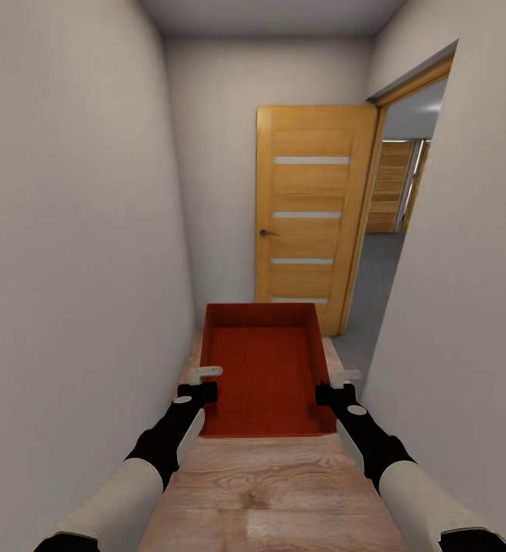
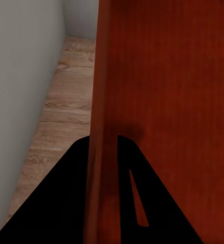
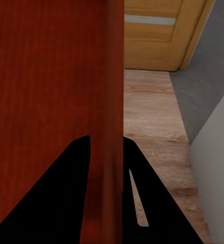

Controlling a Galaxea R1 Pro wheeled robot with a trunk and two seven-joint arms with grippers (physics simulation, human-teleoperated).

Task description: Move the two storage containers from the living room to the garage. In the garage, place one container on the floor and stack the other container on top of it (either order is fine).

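Container (image 1: 262,368) held off wood floor (image 1: 268,491) betw both arms: left gripper (image 1: 198,383) on its left wall, right gripper (image 1: 336,386) on right wall. Walls close either side. Open door (image 1: 311,218) ahead, doorway to its right.

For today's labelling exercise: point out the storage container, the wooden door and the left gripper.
storage container (image 1: 267,368), head view, ribbed inside bottom.
wooden door (image 1: 312,192), head view, middle panel.
left gripper (image 2: 103,145), left wrist view, between the fingertips clamping the wall.
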